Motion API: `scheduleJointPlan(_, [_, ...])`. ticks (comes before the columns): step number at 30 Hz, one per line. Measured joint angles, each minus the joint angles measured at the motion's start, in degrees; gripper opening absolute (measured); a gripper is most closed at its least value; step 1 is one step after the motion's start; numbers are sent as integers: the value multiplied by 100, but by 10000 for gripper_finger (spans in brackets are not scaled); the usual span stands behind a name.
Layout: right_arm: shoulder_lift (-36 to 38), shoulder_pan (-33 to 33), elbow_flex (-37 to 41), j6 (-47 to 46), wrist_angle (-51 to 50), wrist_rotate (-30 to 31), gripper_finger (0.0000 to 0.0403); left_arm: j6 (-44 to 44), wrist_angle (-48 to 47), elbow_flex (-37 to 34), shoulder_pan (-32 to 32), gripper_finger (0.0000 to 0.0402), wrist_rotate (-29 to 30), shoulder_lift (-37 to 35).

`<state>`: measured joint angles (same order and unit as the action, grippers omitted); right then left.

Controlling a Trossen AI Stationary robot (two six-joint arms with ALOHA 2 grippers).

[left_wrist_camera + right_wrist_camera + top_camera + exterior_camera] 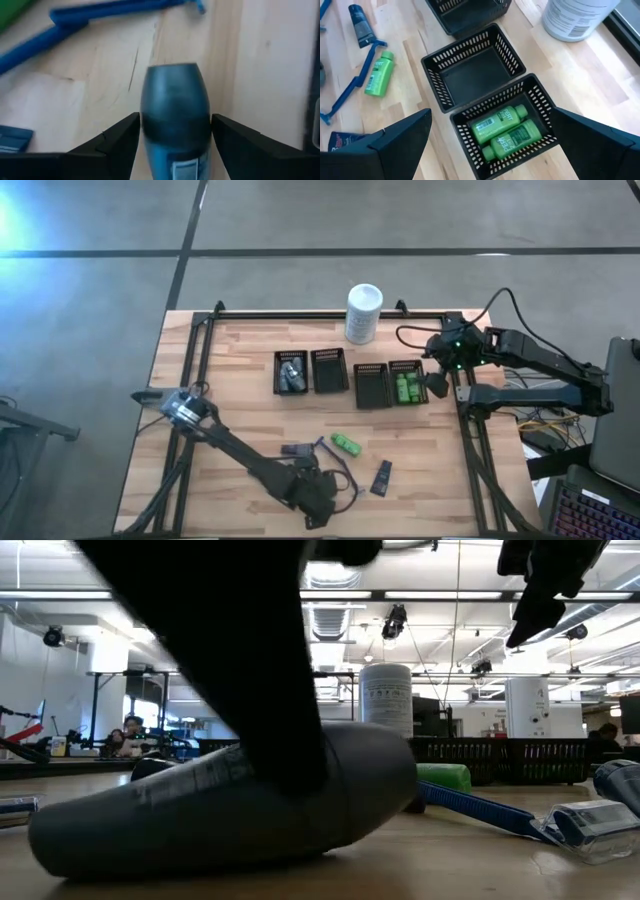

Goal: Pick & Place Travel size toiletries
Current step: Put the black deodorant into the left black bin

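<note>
Left wrist view: left gripper [175,145] at the surface's [250,395] near edge, fingers spread around a grey bottle [175,120] lying on the wood | razor [100,20] just beside | right gripper [490,150] spread, empty, above the rightmost tray [535,100] holding two green bottles [507,132] | another green bottle [346,444] loose mid-surface

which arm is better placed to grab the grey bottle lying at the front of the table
Left. The left gripper is already down at the front of the table with the grey bottle between its open fingers. The right gripper hangs open over the tray holding green bottles, far from it.
</note>
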<state>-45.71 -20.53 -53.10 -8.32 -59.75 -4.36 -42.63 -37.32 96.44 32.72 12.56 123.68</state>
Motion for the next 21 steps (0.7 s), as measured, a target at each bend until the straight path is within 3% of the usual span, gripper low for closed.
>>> scheduleJointPlan(7, [-10, 0, 0, 85, -2, 4, 400, 12, -1, -11, 10, 248, -12, 207])
scheduleJointPlan(12, [-9, 0, 0, 88, -2, 4, 400, -3, -7, -7, 8, 224, -18, 240])
scheduleJointPlan(18, [-15, 0, 0, 112, 15, 4, 400, -727, -194, -5, -54, 216, 2, 150])
scheduleJointPlan(21, [-15, 0, 0, 149, 28, 4, 400, -1121, -526, -35, -143, 216, 313, -94])
